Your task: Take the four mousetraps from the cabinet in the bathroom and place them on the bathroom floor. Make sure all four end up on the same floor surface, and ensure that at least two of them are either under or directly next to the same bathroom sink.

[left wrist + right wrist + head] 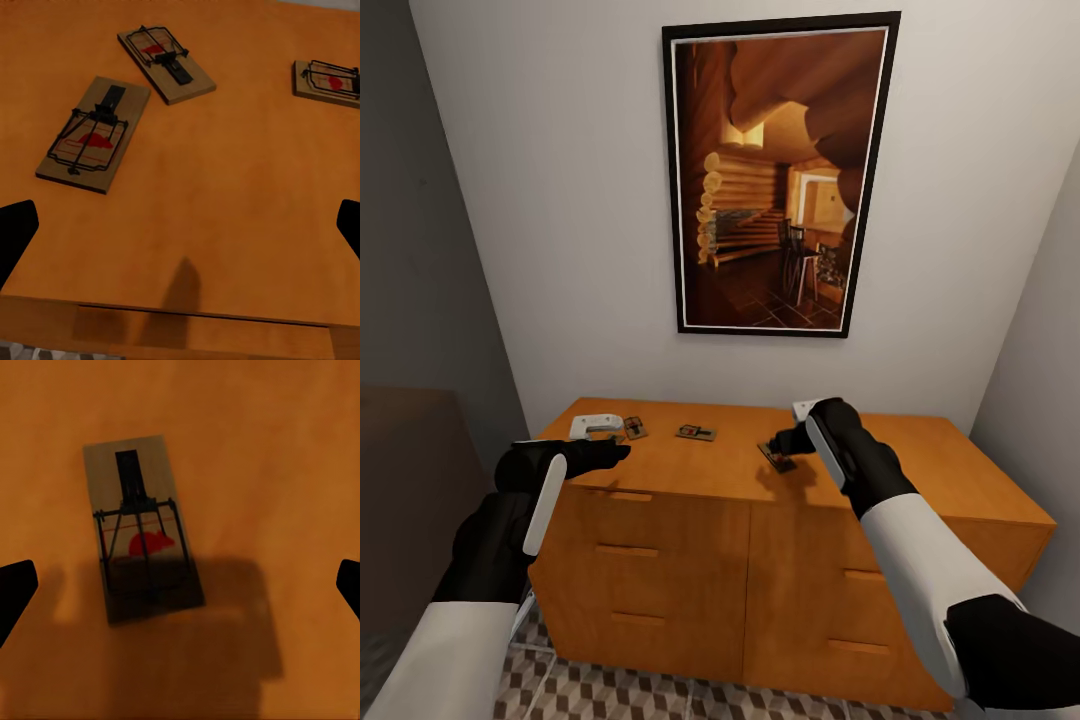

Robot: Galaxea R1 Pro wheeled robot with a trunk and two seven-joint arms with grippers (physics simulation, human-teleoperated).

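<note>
The orange-brown cabinet (660,530) stands against the wall with mousetraps lying on its top. Two mousetraps (94,135) (166,64) lie just beyond my open left gripper (180,232), and a third (326,81) lies farther off. In the head view my left gripper (618,452) hovers at the top's front left edge, near a mousetrap (635,428); another (697,432) lies mid-top. My right gripper (776,443) hangs open directly over one mousetrap (142,529) (775,458), its shadow across the trap. The bathroom floor (610,695) shows below. The bathroom sink is out of view.
A small white part of my left gripper shows against the back left of the cabinet top. A framed picture (780,180) hangs on the wall above. Walls close in on both sides of the cabinet, and a dark low surface (410,450) lies to the left.
</note>
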